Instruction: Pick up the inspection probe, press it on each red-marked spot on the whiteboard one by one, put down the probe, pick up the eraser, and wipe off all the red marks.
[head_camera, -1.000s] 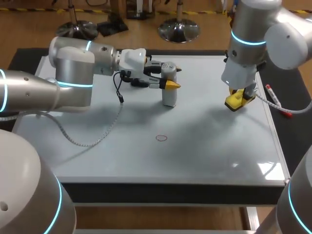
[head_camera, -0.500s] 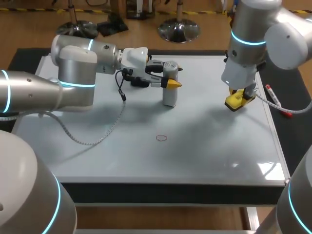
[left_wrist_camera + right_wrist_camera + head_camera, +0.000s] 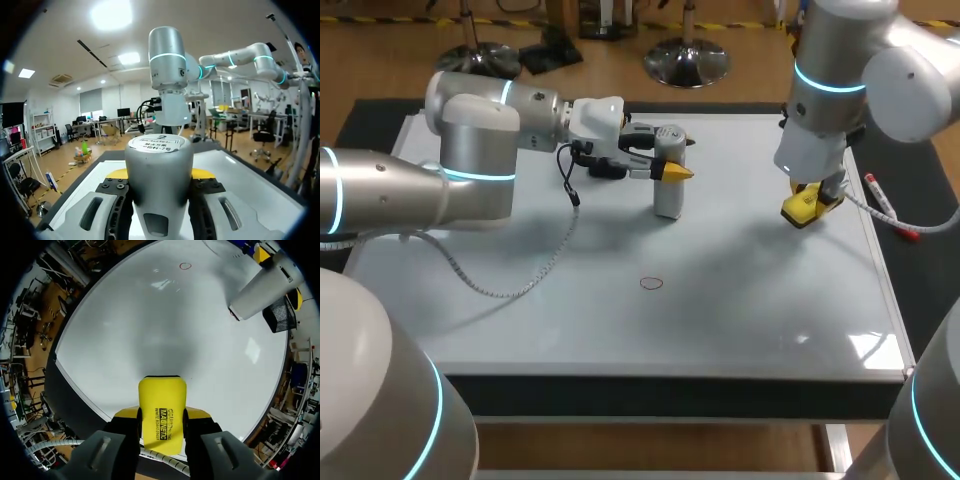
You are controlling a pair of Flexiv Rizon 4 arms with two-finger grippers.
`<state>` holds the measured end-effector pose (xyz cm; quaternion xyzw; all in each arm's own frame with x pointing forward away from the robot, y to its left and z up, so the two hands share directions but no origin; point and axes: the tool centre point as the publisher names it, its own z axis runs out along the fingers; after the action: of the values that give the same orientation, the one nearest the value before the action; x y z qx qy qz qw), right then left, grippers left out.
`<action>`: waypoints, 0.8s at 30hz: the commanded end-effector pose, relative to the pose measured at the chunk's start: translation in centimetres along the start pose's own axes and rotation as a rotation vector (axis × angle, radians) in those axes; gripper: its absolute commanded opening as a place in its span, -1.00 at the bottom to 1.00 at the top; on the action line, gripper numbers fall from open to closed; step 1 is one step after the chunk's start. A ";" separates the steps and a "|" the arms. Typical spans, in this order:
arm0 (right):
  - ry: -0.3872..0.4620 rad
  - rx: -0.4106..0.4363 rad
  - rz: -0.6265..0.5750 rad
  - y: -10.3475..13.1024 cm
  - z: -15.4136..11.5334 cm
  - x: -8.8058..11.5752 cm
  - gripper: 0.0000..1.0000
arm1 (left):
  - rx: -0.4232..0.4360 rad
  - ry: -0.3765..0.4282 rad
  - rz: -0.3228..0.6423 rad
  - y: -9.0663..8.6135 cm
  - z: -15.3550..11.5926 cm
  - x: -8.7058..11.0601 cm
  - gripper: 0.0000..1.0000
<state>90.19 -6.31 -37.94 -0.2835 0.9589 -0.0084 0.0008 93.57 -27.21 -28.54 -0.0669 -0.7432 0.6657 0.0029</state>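
Bright overhead light; glare on the whiteboard (front right corner); soft shadows under left arm and right arm.

Your flat white whiteboard carries a small red circle mark; the upright grey cylindrical probe is held above it in the left gripper.

bottom end of probe cut off by edge; left gripper tips mostly hidden behind it. eraser partly hidden under right gripper; touching whiteboard or not, unclear.
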 end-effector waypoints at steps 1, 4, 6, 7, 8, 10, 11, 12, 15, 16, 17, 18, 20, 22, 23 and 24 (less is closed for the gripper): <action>0.002 0.003 -0.001 0.0 0.0 0.0 -1.00 | 0.000 0.001 0.000 0.2 0.0 -0.1 -1.00; 0.002 0.003 -0.001 0.0 0.0 0.0 -1.00 | 0.000 0.001 0.000 0.2 0.0 -0.1 -1.00; 0.002 0.003 -0.001 0.0 0.0 0.0 -1.00 | 0.000 0.001 0.000 0.2 0.0 -0.1 -1.00; 0.002 0.003 -0.001 0.0 0.0 0.0 -1.00 | 0.000 0.001 0.000 0.2 0.0 -0.1 -1.00; 0.002 0.003 -0.001 0.0 0.0 0.0 -1.00 | 0.000 0.001 0.000 0.2 0.0 -0.1 -1.00; 0.002 0.003 -0.001 0.0 0.0 0.0 -1.00 | 0.000 0.001 0.000 0.2 0.0 -0.1 -1.00; 0.002 0.003 -0.001 0.0 0.0 0.0 -1.00 | 0.000 0.001 0.000 0.2 0.0 -0.1 -1.00; 0.002 0.003 -0.001 0.0 0.0 0.0 -1.00 | 0.000 0.001 0.000 0.2 0.0 -0.1 -1.00; 0.002 0.003 -0.001 0.0 0.0 0.0 -1.00 | -0.003 0.010 0.007 -0.2 0.0 -0.1 -1.00; 0.002 0.003 -0.001 0.0 0.0 0.0 -1.00 | 0.005 0.021 0.007 -0.3 0.0 -0.2 -1.00; 0.002 0.003 -0.001 0.0 0.0 0.0 -1.00 | 0.005 0.025 0.006 -0.5 0.0 -0.2 -1.00; 0.002 0.003 -0.001 0.0 0.0 0.0 -1.00 | 0.007 0.038 0.008 -0.6 0.0 -0.3 -1.00; 0.002 0.003 -0.001 0.0 0.0 0.0 -1.00 | 0.019 0.056 0.004 -1.0 0.1 -0.4 -1.00; 0.002 0.003 -0.001 0.0 0.0 0.0 -1.00 | 0.019 0.083 0.008 -1.3 0.1 -0.6 -1.00; 0.002 0.003 -0.001 0.0 0.0 0.0 -1.00 | 0.013 0.090 0.012 -1.4 0.1 -0.8 -1.00; 0.002 0.003 -0.001 0.0 0.0 0.0 -1.00 | 0.017 0.097 0.012 -1.6 0.1 -0.9 -1.00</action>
<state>90.19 -6.31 -37.94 -0.2835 0.9589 -0.0084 0.0008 93.28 -27.53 -27.32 -0.0907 -0.7357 0.6710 0.0180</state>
